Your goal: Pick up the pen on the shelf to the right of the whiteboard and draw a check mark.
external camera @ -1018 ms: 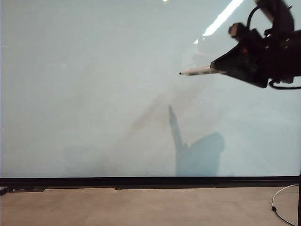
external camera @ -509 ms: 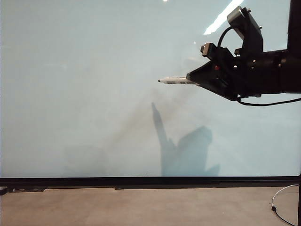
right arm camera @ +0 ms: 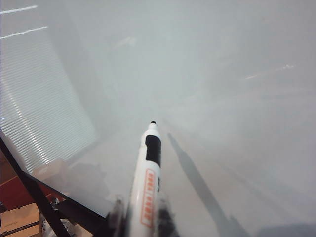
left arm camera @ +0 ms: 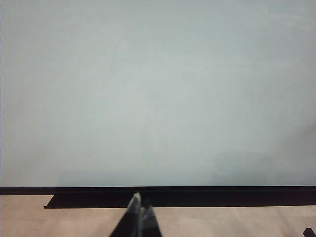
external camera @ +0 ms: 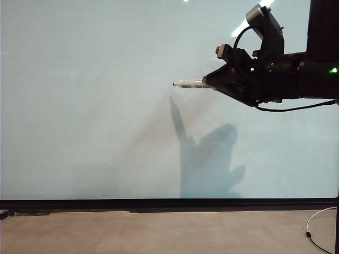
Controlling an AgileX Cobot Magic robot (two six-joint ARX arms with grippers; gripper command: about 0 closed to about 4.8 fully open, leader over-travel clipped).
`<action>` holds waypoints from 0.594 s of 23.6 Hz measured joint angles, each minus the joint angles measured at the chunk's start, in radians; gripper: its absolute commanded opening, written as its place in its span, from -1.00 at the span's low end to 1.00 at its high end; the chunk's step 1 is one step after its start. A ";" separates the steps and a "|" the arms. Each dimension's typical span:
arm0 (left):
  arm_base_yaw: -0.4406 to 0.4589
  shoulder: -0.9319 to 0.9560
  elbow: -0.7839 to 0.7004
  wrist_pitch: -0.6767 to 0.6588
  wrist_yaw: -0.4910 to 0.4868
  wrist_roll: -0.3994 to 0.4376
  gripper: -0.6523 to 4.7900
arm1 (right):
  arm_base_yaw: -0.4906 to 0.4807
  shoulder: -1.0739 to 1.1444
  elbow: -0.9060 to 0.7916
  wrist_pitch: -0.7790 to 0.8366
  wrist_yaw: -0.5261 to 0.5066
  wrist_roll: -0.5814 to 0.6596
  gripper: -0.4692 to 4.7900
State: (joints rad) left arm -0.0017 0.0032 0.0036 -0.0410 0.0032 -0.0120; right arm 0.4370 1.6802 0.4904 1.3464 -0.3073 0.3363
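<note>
The right gripper (external camera: 212, 82) is over the upper right part of the whiteboard (external camera: 95, 106), and its jaws are closed tight on the pen (external camera: 192, 83). The pen points toward the middle of the board, and its dark tip is near the surface; I cannot tell if it touches. The shadow of the pen and the arm falls on the board below. No drawn line is visible. The left gripper (left arm camera: 139, 217) is by the bottom edge of the whiteboard, closed and holding nothing.
</note>
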 measured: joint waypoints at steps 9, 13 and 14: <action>0.000 0.000 0.000 0.000 0.000 0.000 -0.78 | 0.000 0.003 0.008 -0.006 0.049 0.000 -0.84; 0.000 0.000 0.000 0.000 0.000 0.000 -0.78 | 0.000 0.003 0.008 -0.019 0.073 0.004 -0.84; 0.000 0.000 0.000 0.000 0.000 0.000 -0.78 | 0.000 0.003 0.008 -0.021 0.076 0.005 -0.84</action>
State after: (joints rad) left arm -0.0017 0.0032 0.0036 -0.0410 0.0032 -0.0124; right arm 0.4374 1.6833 0.4980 1.3258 -0.2310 0.3408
